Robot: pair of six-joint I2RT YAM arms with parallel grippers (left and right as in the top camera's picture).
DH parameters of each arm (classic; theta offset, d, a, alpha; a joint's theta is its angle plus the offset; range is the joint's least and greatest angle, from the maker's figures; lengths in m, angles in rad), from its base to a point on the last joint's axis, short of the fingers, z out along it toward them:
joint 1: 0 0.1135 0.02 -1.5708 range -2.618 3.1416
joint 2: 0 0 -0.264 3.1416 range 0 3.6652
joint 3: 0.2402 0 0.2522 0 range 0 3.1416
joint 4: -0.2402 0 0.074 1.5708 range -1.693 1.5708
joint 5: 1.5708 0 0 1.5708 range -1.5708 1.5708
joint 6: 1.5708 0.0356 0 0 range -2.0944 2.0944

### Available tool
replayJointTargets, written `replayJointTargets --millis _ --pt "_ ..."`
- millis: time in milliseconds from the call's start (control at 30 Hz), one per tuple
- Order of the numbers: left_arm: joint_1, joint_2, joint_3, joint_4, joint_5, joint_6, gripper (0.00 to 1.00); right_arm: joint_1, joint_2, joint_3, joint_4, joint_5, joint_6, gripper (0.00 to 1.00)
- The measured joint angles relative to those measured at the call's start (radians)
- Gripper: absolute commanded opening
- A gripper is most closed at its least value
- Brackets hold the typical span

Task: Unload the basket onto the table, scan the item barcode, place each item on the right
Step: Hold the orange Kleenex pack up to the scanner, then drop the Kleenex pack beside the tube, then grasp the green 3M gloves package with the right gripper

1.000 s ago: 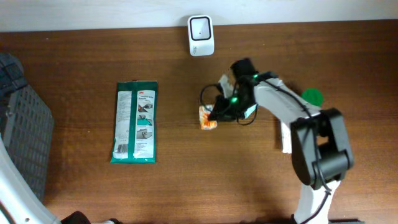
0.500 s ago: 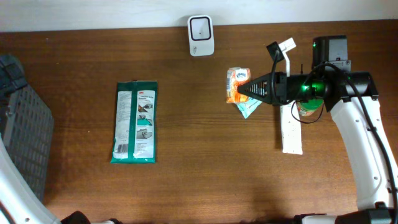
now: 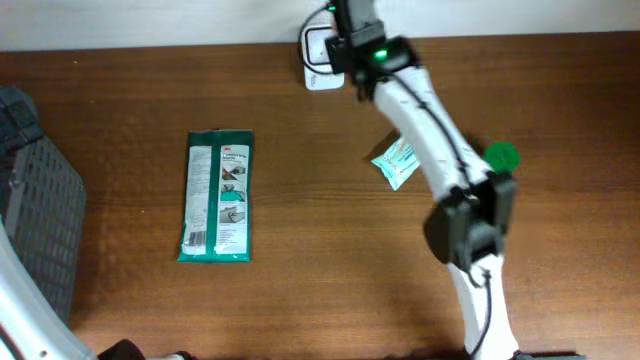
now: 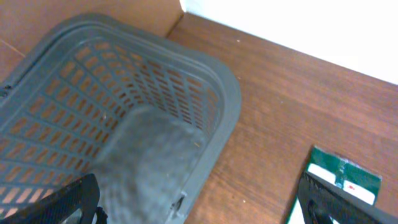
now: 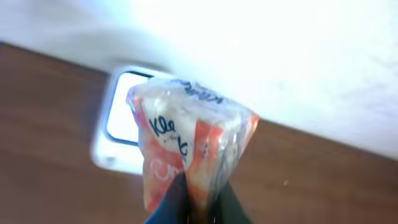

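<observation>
Tissue pack (image 5: 186, 149) pinched in rt tool (image 5: 194, 200), right in front of scanner (image 5: 118, 124).

The tissue packet (image 5: 186, 146) is a small, soft plastic pack, orange and white with dark blue lettering, and it is crumpled. It stands upright in the air, pinched at its lower end by the closed right gripper (image 5: 194, 202). The scanner (image 3: 313, 60) is a white, rounded box with a framed window in its face. It lies at the 12 o'clock edge of the worktop (image 3: 300, 290). In the right wrist view it sits at 9 o'clock of the packet, partly behind it.
</observation>
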Motion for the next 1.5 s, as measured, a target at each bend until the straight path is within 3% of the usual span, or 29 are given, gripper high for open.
replayJointTargets --millis 67,167,300,467,500,567,633,700,767,833,933,1000,1033,1067,1100,1233,1300,1333,1367,1400,1500 --pt "0.000 0.000 0.000 0.002 -0.001 0.000 0.99 0.011 0.130 -0.004 0.224 0.124 -0.175 0.04" --pt "0.000 0.000 0.000 -0.002 -0.001 0.000 0.99 0.012 0.227 -0.005 0.362 0.193 -0.432 0.04" --pt "0.000 0.000 0.000 -0.002 -0.002 0.000 0.99 0.014 0.229 -0.004 0.372 0.204 -0.547 0.04" --pt "0.000 0.000 0.000 -0.002 -0.001 0.000 0.99 0.041 0.227 -0.003 0.342 0.204 -0.532 0.04" --pt "0.000 0.000 0.000 -0.002 -0.002 0.000 0.99 0.043 0.212 -0.003 0.286 0.185 -0.481 0.04" --pt "0.000 0.000 0.000 0.001 -0.002 0.000 0.99 0.039 0.095 -0.009 -0.023 0.071 -0.311 0.04" --pt "0.000 0.000 0.000 -0.003 -0.002 0.000 0.99 0.010 -0.131 -0.003 -0.290 -0.100 -0.090 0.04" --pt "0.000 0.001 0.000 -0.006 -0.002 0.000 0.99 -0.061 -0.282 0.016 -0.666 -0.249 0.017 0.04" --pt "0.000 0.001 0.000 -0.003 -0.002 0.000 0.99 -0.154 -0.322 0.023 -0.858 -0.304 0.061 0.04" --pt "0.000 0.001 0.000 -0.002 -0.001 0.000 0.99 -0.225 -0.311 -0.045 -0.947 -0.328 0.092 0.04" --pt "0.000 0.001 0.000 -0.003 -0.002 0.000 0.99 -0.309 -0.286 -0.299 -0.885 -0.344 0.150 0.05" --pt "0.000 0.001 0.000 -0.001 -0.002 0.000 0.99 -0.330 -0.283 -0.463 -0.795 -0.348 0.182 0.21" --pt "0.000 0.001 0.000 -0.002 -0.001 0.000 0.99 -0.334 -0.274 -0.569 -0.753 -0.351 0.207 0.33" --pt "0.000 0.001 0.000 -0.002 -0.002 0.000 0.99 -0.333 -0.273 -0.650 -0.717 -0.355 0.203 0.57" --pt "0.000 0.001 0.000 -0.003 -0.002 0.000 0.99 -0.333 -0.272 -0.688 -0.715 -0.356 0.209 0.65" --pt "0.000 0.001 0.000 -0.002 -0.002 0.000 0.99 -0.333 -0.271 -0.687 -0.727 -0.368 0.212 0.73" --pt "0.000 0.001 0.000 -0.003 -0.001 0.000 0.99 -0.303 -0.274 -0.540 -0.752 -0.412 0.201 0.73" --pt "0.000 0.001 0.000 -0.002 -0.002 0.000 0.99 -0.249 -0.280 -0.448 -0.734 -0.457 0.201 0.77" --pt "0.000 0.001 0.000 -0.002 -0.002 0.000 0.99 -0.221 -0.283 -0.425 -0.712 -0.486 0.201 0.90" --pt "0.000 0.001 0.000 -0.003 -0.002 0.000 0.99 -0.165 -0.285 -0.420 -0.605 -0.576 0.206 0.98" --pt "0.000 0.001 0.000 -0.002 -0.001 0.000 0.99 -0.036 -0.284 -0.430 -0.367 -0.710 0.262 0.99"
